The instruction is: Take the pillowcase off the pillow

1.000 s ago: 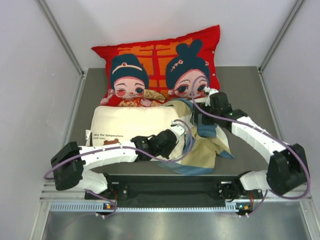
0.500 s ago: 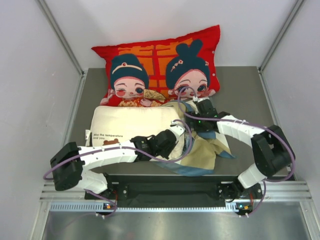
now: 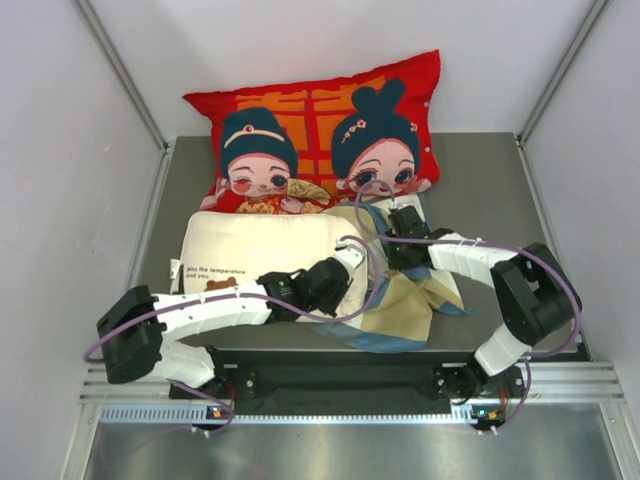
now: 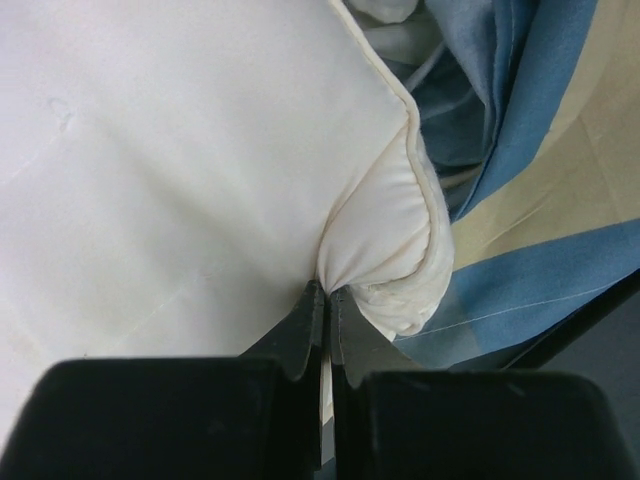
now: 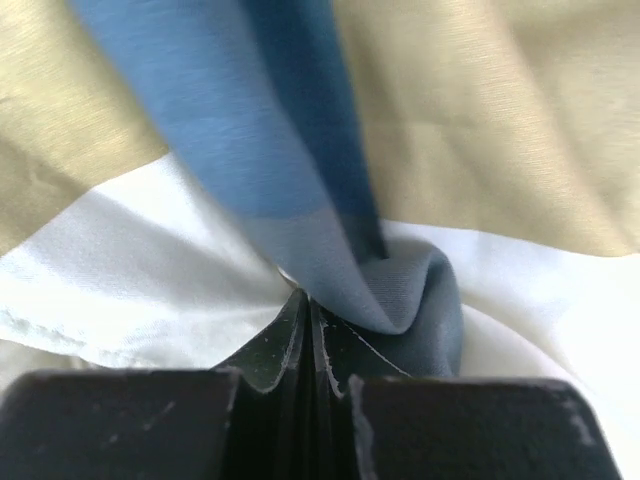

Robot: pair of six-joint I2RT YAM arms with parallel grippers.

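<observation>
Pillow (image 3: 255, 250) lies left of centre on the counter (image 3: 480, 170), long side left to right, just near of the red cushion (image 3: 320, 105) and touching its lower edge. Most of its cream face is bare. Pillowcase (image 3: 405, 305) is bunched at the pillow's right end and spills toward the near right, with blue edges and tan blocks showing. The left wrist view shows the near right corner of the pillow out of the case, with blue and tan cloth beside and under it. The far right corner sits outside the case, as you can tell from above; the right arm does not cover it. Left gripper (image 4: 325, 300) is pressed together on a small pucker of the pillow's cover right at that corner seam. It is a thin bite, so it may slip. Right gripper (image 5: 303, 300) is pressed together on a fold of the blue edge, with pale cloth gathered around it. The step looks like the final strip, with the case nearly off. Treat your left pinch as the anchor and do not move it. Draw the right one away to the right, low over the counter and in line with the pillow's long side, so the cloth slides rather than lifts the pillow. Pull slowly and watch the left pucker. If it thins, stop and take a deeper bite. Mind the cable looping near both wrists.
</observation>
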